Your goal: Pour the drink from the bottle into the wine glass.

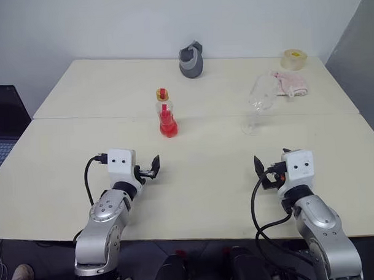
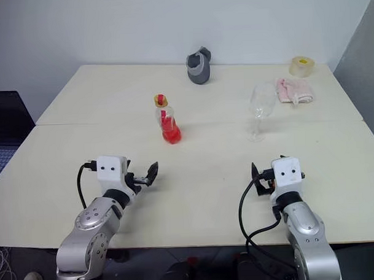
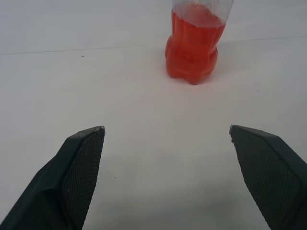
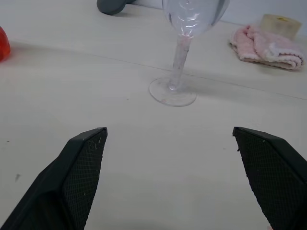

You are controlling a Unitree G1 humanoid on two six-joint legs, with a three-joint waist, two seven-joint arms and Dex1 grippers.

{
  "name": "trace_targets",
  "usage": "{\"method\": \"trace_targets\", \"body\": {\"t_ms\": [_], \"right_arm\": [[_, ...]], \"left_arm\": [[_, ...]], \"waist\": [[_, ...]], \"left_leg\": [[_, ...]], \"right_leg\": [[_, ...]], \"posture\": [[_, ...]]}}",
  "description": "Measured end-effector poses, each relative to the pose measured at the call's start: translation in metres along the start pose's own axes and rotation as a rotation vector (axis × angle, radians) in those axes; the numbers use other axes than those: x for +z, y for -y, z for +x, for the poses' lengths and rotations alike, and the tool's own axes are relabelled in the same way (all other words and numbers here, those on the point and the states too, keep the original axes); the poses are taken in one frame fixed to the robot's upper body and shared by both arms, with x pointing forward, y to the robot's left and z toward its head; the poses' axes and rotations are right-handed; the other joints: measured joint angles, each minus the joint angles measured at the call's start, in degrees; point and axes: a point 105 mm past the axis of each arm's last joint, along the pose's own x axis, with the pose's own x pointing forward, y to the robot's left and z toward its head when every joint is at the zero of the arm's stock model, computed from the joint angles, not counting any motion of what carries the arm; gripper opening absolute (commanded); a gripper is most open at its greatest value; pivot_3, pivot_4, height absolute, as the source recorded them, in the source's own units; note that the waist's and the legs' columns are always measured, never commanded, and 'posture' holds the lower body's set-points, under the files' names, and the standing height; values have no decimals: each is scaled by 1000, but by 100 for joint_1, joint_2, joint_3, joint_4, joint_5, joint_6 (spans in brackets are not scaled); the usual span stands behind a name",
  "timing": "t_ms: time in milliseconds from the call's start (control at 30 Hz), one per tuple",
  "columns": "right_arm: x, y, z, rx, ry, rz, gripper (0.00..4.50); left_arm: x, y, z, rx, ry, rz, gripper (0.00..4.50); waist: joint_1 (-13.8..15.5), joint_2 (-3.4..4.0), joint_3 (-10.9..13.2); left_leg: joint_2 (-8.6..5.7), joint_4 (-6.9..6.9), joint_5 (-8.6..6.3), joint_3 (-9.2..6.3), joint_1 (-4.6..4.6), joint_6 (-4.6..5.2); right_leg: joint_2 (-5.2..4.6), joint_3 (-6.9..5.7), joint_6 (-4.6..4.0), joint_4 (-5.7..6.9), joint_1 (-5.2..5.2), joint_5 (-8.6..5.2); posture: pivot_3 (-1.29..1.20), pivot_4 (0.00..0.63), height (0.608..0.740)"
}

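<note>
On the tabletop the bottle stood upright left of centre, with the wine glass upright well apart to its right. Behind them, near the far edge, sat a jug (roughly midway between the two). At the far right corner lay a cloth, just behind the glass, with a tape roll beyond it.

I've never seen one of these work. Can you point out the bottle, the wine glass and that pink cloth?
bottle point(image 1: 167, 125), left eye view, on its red-filled base.
wine glass point(image 1: 261, 94), left eye view, on its bowl.
pink cloth point(image 4: 266, 45), right wrist view, on its middle folds.
</note>
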Motion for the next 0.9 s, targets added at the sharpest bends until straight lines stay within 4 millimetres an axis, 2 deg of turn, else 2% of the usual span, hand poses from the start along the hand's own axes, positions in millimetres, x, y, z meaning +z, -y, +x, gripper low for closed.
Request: {"method": "trace_targets", "body": {"t_ms": [567, 700, 900], "right_arm": [[2, -3, 1, 45, 5, 10, 4499], [7, -11, 4, 159, 35, 10, 4499], [20, -32, 0, 448, 95, 20, 4499]], "left_arm": [[6, -2, 1, 18, 39, 20, 4458], [8, -8, 15, 29, 51, 24, 4458], [14, -9, 31, -7, 81, 36, 4458]], "waist": [[0, 0, 0], [0, 0, 0], [1, -1, 1]], "left_leg": [[-1, 0, -1, 1, 0, 1], [-4, 2, -2, 8, 0, 4], [-4, 2, -2, 10, -1, 4]], "right_leg": [[0, 0, 0, 0, 0, 0], [1, -4, 0, 1, 1, 0], [0, -4, 0, -1, 1, 0]], "posture": [[0, 150, 740], [0, 150, 740], [0, 150, 740]]}}
